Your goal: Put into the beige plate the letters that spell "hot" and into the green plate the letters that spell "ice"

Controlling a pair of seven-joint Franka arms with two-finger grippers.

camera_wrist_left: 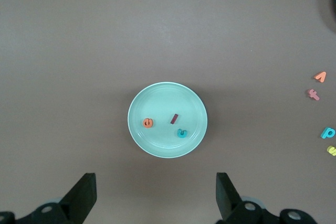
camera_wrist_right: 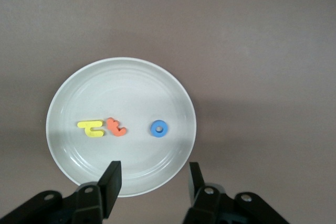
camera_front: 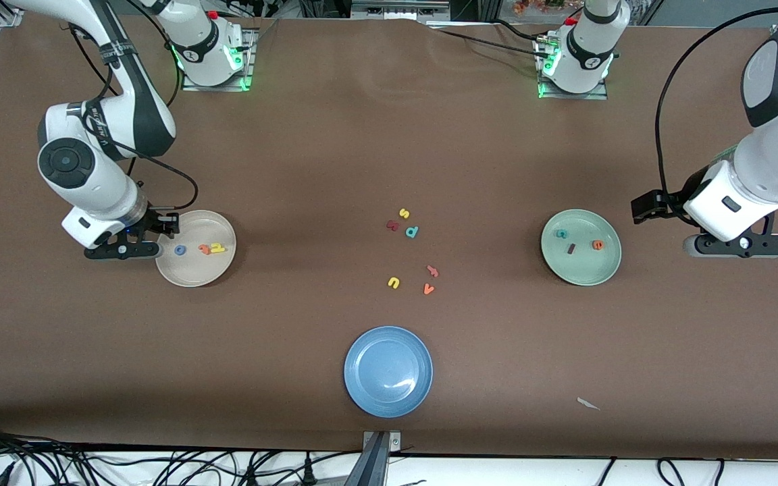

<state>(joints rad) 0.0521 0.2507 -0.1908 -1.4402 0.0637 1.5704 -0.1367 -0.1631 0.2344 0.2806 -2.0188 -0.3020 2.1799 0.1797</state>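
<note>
Letters for "hot" lay flat in the beige plate [camera_front: 194, 275], toward the right arm's end of the bench [camera_front: 335, 162]: a yellow h [camera_wrist_right: 91, 128], an orange t [camera_wrist_right: 116, 127] just beside it and a blue o [camera_wrist_right: 159, 128] a little apart. Letters for "ice" lay in the green plate [camera_front: 581, 273], toward the left arm's end: a teal c [camera_wrist_left: 182, 132], a maroon i [camera_wrist_left: 174, 118] and an orange e [camera_wrist_left: 148, 123], each apart from the others.

With all 6 letters in their plates, the sorting looked done, and the step in hand seemed to be the right arm's drawing away from the last letter. The right hand [camera_wrist_right: 152, 179] hung over the rim of the beige plate, fingers parted and gripping nothing, the o lying free below it. The rest of the move probably called only for that arm to draw clear without brushing the plate.

The left hand [camera_wrist_left: 156, 195] waited beside the green plate, spread wide and empty.

At mid-bench 6 spare letters stayed out of the plates: a yellow s [camera_front: 404, 213], a dark red letter [camera_front: 392, 225], a teal letter [camera_front: 412, 231], a yellow u [camera_front: 394, 283], an orange v [camera_front: 429, 289] and a pinkish letter [camera_front: 433, 271]. A blue plate [camera_front: 388, 371], nearest the front camera, held nothing.
</note>
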